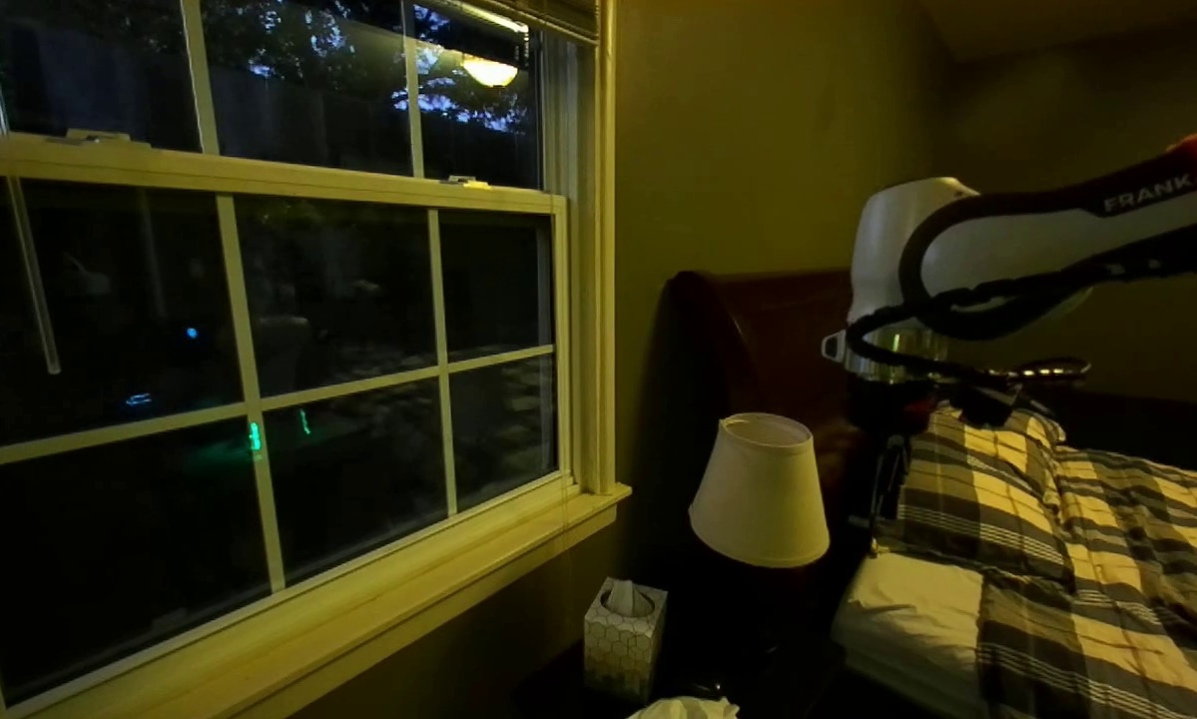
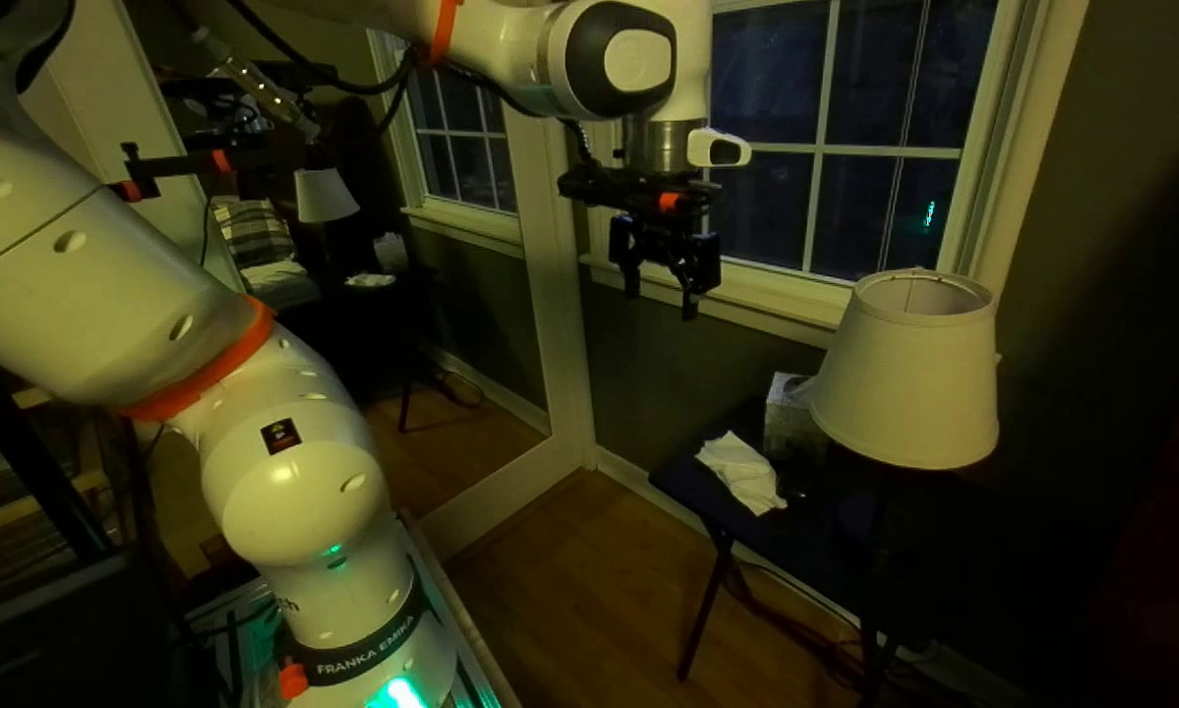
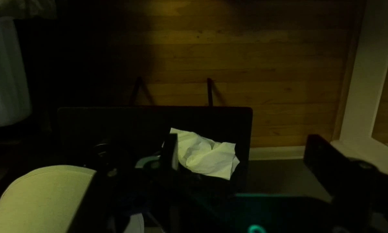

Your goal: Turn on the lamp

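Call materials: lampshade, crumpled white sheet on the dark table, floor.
Lampshade: matte, probably fabric; no glare, seam-like line along its edge in the wrist view. Crumpled sheet: matte, likely tissue paper; thin-looking, soft creases. Floor: wood or wood-look laminate, from plank seams and knot-like spots; finish unclear in dim light.

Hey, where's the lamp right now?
In an exterior view, the lamp is right of centre, between the tissue box and the bed; the wrist view shows its shade at lower left.
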### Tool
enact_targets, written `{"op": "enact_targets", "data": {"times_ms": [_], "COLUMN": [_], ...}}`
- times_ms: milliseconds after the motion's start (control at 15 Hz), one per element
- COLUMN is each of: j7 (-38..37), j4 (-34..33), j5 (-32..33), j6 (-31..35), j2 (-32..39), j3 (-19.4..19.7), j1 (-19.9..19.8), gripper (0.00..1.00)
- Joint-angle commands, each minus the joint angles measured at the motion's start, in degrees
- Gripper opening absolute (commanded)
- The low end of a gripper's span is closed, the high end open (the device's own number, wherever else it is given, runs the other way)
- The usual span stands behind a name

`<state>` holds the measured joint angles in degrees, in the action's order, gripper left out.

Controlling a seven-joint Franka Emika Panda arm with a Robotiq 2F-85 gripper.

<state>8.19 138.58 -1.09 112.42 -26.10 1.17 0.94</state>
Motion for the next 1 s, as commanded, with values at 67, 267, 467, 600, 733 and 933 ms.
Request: {"op": "enact_targets", "data": {"times_ms": [67, 267, 467, 600, 733, 933], "j7": [-10.96, -19.56, -30.29, -39.15, -47.63, -61.04], "j4": [4.94, 7.32, 9.12, 9.83, 9.73, 7.95], "j5": [-0.23, 1.97, 7.85, 14.76, 24.14, 38.09], "j6": [13.26, 23.93, 33.11, 38.66, 42.24, 41.30], "j2": [5.00, 10.43, 16.36, 20.11, 23.13, 26.54], "j3": [-2.02, -3.53, -5.69, -7.17, -10.29, -6.47], "j1": [-1.27, -2.74, -5.19, -6.64, -11.21, -9.45], "gripper": [1.00, 1.00, 1.00, 1.00, 1.00, 1.00]}}
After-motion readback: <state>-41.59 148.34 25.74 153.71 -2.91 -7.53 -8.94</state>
